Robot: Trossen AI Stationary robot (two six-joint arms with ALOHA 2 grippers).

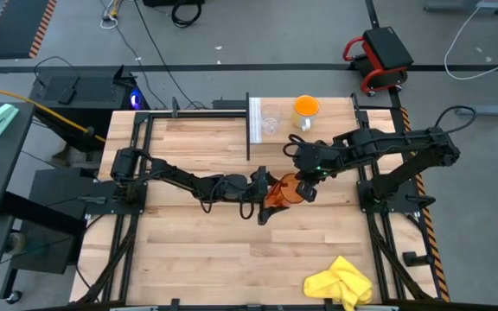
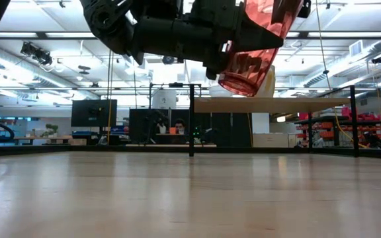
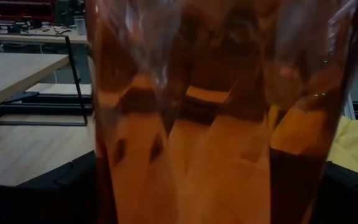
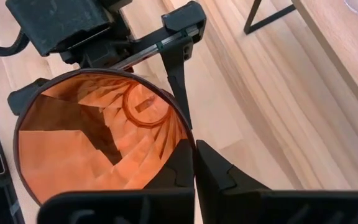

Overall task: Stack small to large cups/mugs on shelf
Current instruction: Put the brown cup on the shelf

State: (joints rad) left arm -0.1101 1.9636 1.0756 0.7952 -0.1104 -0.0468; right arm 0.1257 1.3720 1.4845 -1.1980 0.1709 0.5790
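The tall amber-orange tumbler hangs in the air over the middle of the table, tilted, between my two grippers. Its base points down in the low view. My left gripper comes from the table's left and is shut on its body. My right gripper comes from the right and is shut on its rim. The clear glass cup and the orange mug stand on their bases on the shelf at the far edge. My left gripper pinches the tumbler's side wall between its two fingers, one finger on each opposite side. The fingers come from the table's left and lie across the tumbler. The tumbler is lifted clear of the table and tilted. My right gripper holds the tumbler's rim with one finger inside the open mouth and one outside. It comes from the table's right, facing into the mouth. The tumbler is clear of the table, with its mouth toward this gripper.
A yellow cloth lies near the table's front right edge. The shelf board stands raised on a black frame at the far side. The wooden tabletop is bare on the left and in front.
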